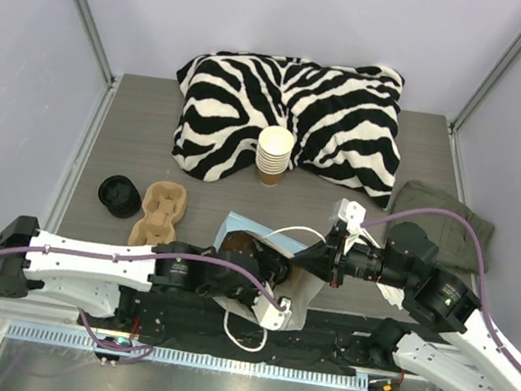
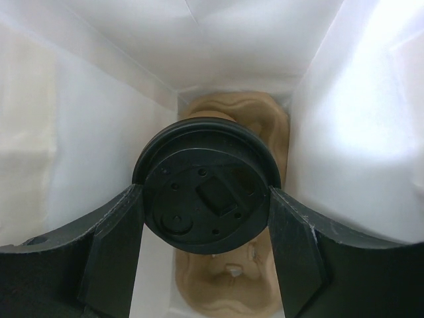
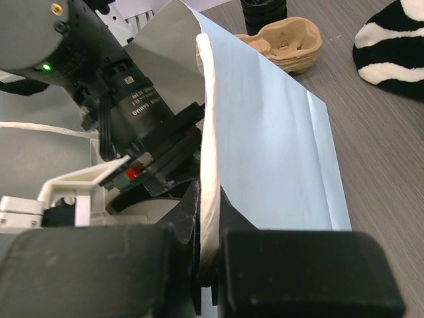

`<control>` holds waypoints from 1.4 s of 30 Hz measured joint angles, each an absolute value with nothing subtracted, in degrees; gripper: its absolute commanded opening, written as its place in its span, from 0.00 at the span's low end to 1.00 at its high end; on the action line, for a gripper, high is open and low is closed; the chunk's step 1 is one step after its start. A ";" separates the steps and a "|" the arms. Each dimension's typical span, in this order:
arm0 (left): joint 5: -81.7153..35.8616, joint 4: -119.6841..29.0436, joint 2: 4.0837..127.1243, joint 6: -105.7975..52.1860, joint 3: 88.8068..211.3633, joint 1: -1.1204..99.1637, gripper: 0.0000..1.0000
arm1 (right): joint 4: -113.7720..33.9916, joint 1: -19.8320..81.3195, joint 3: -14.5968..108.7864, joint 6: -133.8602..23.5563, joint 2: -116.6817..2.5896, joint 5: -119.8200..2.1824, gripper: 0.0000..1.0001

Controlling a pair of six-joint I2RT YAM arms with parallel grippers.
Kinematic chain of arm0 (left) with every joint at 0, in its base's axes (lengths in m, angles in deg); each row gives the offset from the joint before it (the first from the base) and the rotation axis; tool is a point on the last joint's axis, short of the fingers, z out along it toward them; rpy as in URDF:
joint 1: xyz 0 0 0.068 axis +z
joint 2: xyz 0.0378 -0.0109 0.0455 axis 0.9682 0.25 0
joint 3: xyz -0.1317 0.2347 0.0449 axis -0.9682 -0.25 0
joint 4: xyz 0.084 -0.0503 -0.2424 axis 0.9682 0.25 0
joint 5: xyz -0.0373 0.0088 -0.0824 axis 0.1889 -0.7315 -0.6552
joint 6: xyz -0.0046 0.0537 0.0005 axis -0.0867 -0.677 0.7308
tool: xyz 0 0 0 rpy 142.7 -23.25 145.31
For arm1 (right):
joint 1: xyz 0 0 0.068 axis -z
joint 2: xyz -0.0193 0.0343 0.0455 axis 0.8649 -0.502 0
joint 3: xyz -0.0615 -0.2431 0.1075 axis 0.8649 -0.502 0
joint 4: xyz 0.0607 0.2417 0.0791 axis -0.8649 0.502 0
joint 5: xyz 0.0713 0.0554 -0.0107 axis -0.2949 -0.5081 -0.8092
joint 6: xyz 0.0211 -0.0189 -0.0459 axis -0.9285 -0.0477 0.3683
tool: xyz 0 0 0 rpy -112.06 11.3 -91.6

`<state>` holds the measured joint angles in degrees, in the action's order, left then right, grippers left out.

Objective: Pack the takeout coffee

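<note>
Of the takeout coffee (image 2: 199, 156) only the round black lid shows, seen from straight above in the left wrist view. The paper cup beneath it is hidden, and in the top view the whole drink is out of sight behind the left arm (image 1: 101, 265) and the wall of the white paper bag (image 1: 241, 222). The left pincer (image 2: 205, 199) reaches down inside that bag, its two dark fingers (image 2: 116, 248) pressed against opposite sides of the lid. It pinches the coffee above a tan pulp cup tray (image 2: 258, 126) lying on the bag's floor; whether the cup sits in a pocket of that tray cannot be told. The right pincer (image 3: 207, 265) is pressed together on the bag's upper edge, seen only as two dark blocks at the bottom of its own view. On the desk (image 1: 134, 116) lies a second pulp tray (image 1: 160, 214). Just left of it is a dark pile of loose black lids (image 1: 120, 195) whose number is hard to make out. One stack of lidless paper cups (image 1: 274, 155) stands against one zebra-striped pillow (image 1: 294, 112). One olive cloth (image 1: 440, 219) lies at the right, partly covered by the right arm (image 1: 443, 294).
</note>
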<state>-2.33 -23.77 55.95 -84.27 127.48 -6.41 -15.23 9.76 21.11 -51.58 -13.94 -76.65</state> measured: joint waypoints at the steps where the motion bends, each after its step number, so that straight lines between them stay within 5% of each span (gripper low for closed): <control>1: -2.35 -23.75 56.39 -84.27 127.48 -6.17 0.09 | -15.25 9.76 21.11 -51.63 -13.99 -76.78 0.01; 42: -19.99 -8.28 77.24 -85.43 145.44 9.17 0.13 | -8.06 14.40 32.80 -52.11 -30.57 -71.28 0.01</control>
<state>-19.99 -8.28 77.24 -85.43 145.44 9.17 -8.06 14.40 32.80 -52.11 -30.57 -71.28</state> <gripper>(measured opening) 0.708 0.045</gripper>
